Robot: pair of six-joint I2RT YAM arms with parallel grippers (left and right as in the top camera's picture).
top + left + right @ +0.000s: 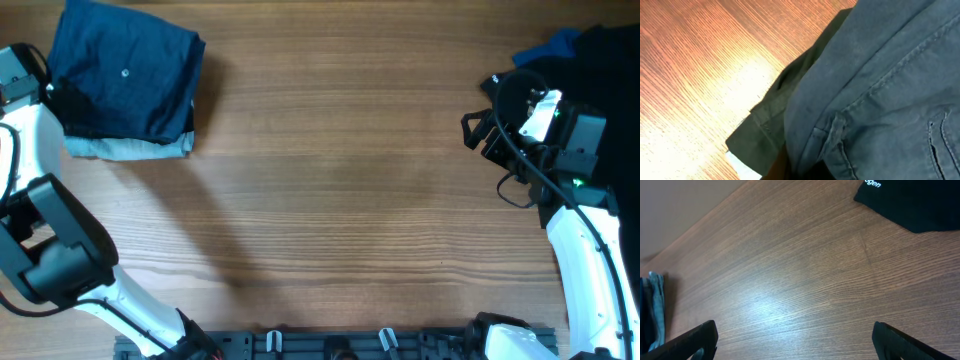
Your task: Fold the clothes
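Note:
The dark navy shorts (125, 70) lie folded at the table's far left, on top of a light blue garment (120, 150). My left gripper (58, 100) is at the stack's left edge. In the left wrist view the shorts (880, 75) fill the right half of the frame, with a darker layer (770, 125) and the light blue cloth (742, 167) under them. The fingers are hidden by cloth and appear shut on the shorts' edge. My right gripper (478, 130) is open and empty over bare wood (800, 342). A black garment (600, 70) lies at the far right and also shows in the right wrist view (915, 200).
A royal blue cloth (560, 45) peeks out beside the black garment. The wooden table (340, 200) stretches between the two piles. The folded stack shows at the left edge of the right wrist view (652, 310). A rack with hooks (330, 342) runs along the front edge.

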